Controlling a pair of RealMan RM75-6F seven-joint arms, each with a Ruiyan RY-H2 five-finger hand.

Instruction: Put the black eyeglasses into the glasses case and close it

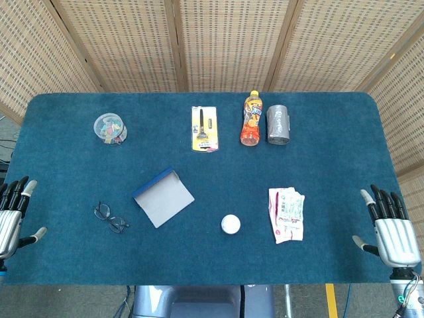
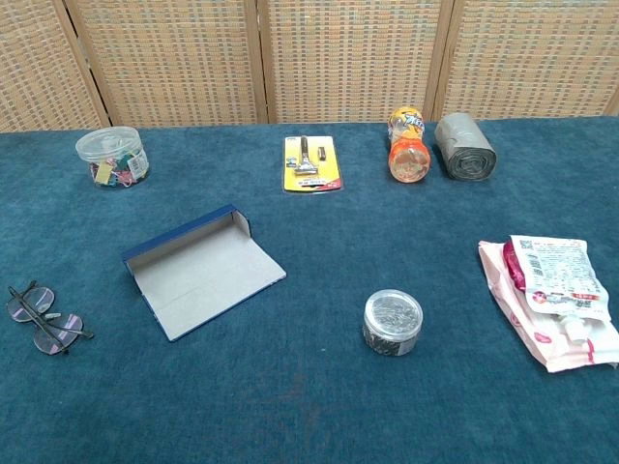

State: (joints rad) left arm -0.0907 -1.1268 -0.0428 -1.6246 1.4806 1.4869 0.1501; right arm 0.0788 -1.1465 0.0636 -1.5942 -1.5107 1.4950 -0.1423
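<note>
The black eyeglasses with thin wire frame lie on the left part of the bench, folded, with the lenses flat on the cloth. Just to the right of them, but apart, lies the blue glasses case with grey inside; it is open, the lid spread flat and one raised blue wall at the far edge. Nothing is in it yet, so I judge the task is at its first step: to reach for the glasses.

The left hand hovers above the left edge of the bench, fingers extended and apart, and holds nothing. The right hand hovers above the right edge in the same way, also with nothing in it. The left hand is the nearer one to the glasses, so it seems the better choice. A good grasp would probably be a pinch at the bridge or at the frame, because the thin temples can bend and the cloth gives little room under them. The case is light cardboard-like material and may slide when the lid is pushed; the right hand could steady it.

The bench has a dark blue-green felt cover. On it also stand a clear round jar of coloured clips, a yellow blister card with a tool, an orange drink bottle lying down, a grey roll, a small round tin and a pink and white pouch. Behind the bench stand woven rattan screens in wooden frames.
</note>
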